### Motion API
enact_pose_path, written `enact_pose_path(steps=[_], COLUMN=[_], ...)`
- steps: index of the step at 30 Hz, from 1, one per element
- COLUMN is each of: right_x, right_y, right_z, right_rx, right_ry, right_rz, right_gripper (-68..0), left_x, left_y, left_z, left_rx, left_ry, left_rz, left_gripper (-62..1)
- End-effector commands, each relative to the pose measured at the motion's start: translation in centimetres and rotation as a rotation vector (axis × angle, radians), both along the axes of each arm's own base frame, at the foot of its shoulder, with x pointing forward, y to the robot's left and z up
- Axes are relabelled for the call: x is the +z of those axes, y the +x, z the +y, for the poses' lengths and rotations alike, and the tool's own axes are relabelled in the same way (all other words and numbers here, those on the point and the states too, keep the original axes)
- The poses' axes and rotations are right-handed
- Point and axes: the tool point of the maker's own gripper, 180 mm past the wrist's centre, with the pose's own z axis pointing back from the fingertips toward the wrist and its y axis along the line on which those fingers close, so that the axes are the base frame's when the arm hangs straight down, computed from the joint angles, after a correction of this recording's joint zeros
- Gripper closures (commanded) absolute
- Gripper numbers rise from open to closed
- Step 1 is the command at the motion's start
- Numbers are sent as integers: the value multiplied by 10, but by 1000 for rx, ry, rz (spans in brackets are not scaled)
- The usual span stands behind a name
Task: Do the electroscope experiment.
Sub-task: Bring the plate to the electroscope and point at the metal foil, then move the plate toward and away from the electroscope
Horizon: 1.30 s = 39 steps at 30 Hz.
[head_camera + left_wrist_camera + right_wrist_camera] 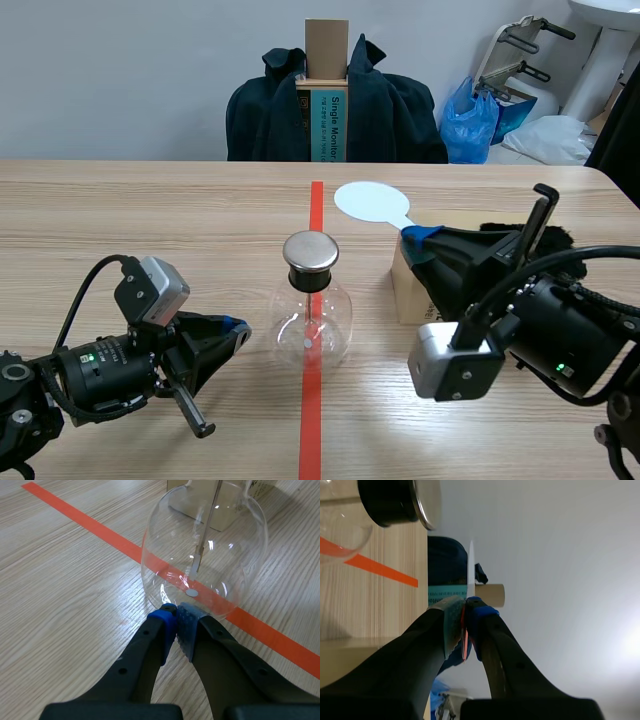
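Pale wood tabletop (150,210) is seen stretching wide on the outer side of the left gripper (179,622), and its far edge lies well beyond both arms. The left gripper's pads are pressed together on nothing. The electroscope (205,545), a clear round flask stood on the orange tape line (316,205), is found just ahead of those fingertips; whether they touch it cannot be told. The right gripper (464,625) is clamped on a thin white disc paddle (372,203), which is held out ahead of it above the table, past the flask's metal cap (311,252). A light box (403,300) is set under the right gripper, close beside the flask. A chair draped with a dark jacket (400,115) is placed past the far edge.
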Motion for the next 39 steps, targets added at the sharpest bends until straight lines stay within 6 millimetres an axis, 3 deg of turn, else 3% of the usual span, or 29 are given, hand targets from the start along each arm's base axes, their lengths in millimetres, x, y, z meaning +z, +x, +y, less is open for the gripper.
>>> enact_pose_path(steps=[1, 14, 24, 32, 39], right_x=[10, 5, -1, -1, -1], right_y=[1, -30, -38, -38, -21], right_z=[0, 19, 23, 22, 13], right_rx=[25, 203, 254, 251, 145], right_ry=[-8, -42, -71, -71, -77], right_rz=[-39, -65, -60, -61, -60], right_gripper=[-7, -7, -7, -7, -7], left_x=[12, 12, 12, 12, 12], left_y=[6, 6, 6, 6, 6], left_z=[-3, -3, -3, -3, -3], left_rx=[7, 7, 7, 7, 7], left_ry=[-29, -28, -28, -28, -28], left_rz=[-33, -31, -31, -31, -31], left_gripper=[-27, -27, -27, -27, -27])
